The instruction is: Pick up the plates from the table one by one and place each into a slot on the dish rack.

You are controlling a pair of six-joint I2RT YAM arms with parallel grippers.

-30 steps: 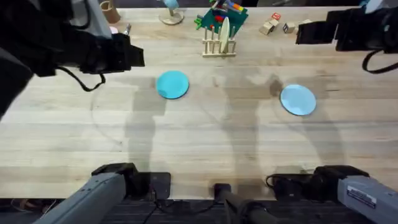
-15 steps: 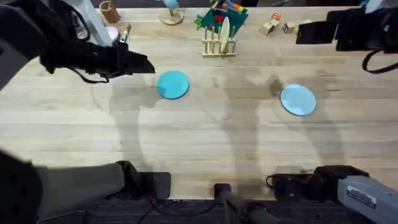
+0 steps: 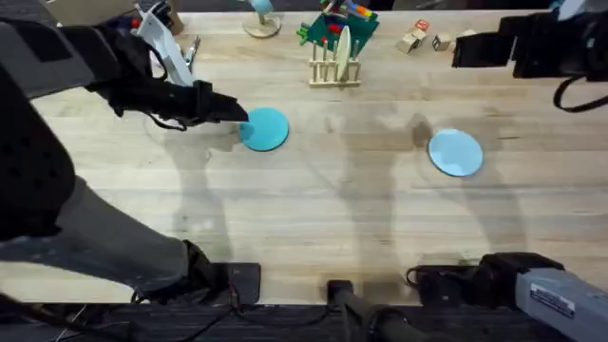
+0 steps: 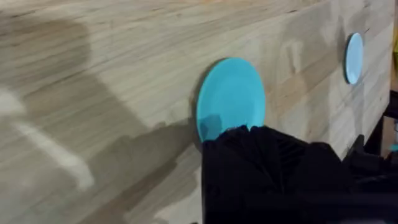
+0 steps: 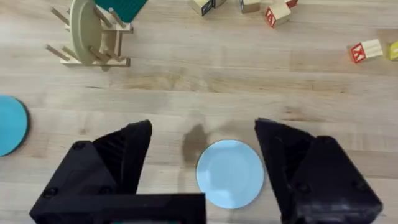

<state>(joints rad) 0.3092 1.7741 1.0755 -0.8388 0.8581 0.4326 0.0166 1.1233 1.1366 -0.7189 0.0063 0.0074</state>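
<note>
Since a second ago, the left gripper [image 3: 236, 116] has been brought rightward to the cyan plate's [image 3: 263, 128] edge; its fingers are closed. Nothing is held by the wide-open right gripper [image 5: 202, 165] above the pale plate [image 5: 231, 173]. A low, edge-on pinch is advised before carrying to the dish rack [image 3: 334, 66].

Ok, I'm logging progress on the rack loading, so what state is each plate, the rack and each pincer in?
Bright cyan-blue round plate: flat on table, left pincer at its edge.
Pale light-blue round plate: flat on table, untouched.
Light wooden dowel dish rack: holds one cream plate upright.
Right pincer: open, above pale plate.
</note>
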